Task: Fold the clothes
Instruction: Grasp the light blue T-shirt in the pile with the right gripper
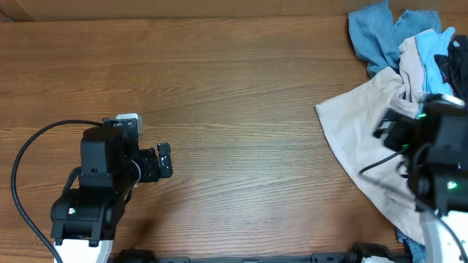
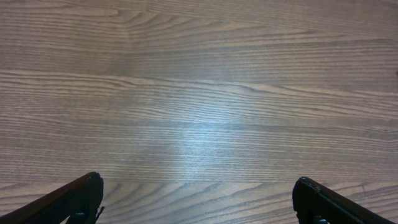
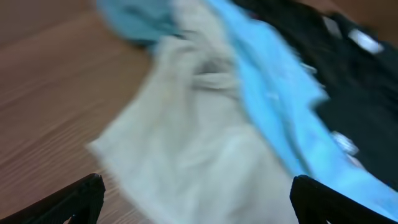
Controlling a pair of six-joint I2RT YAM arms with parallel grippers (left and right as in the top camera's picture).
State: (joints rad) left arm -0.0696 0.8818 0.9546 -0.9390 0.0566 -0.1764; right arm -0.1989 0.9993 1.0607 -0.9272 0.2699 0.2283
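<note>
Nearest to the lens of my left wrist are the two dark fingertips (image 2: 78, 198) of my left claw (image 2: 199, 202). They stand wide apart, so this claw is released, and beyond them runs the wood grain of the bench (image 2: 199, 93). My right claw (image 3: 199, 202) is released too, with its fingers (image 3: 78, 199) spread wide above a beige garment (image 3: 186, 143). The view from that wrist is blurred, so I cannot tell if the tips touch the cloth. Just beside the beige one lies the sky-blue T-shirt (image 3: 280, 106) as a crumpled strip, and on the other side of it lies a black garment (image 3: 354, 68). A dusty blue garment (image 3: 134, 22) lies at the far end of the heap. Seen from above, the whole heap stretches along the right side of the bench, well apart from my left arm (image 1: 95, 190), and my right arm (image 1: 439, 153) hangs over the beige cloth.
</note>
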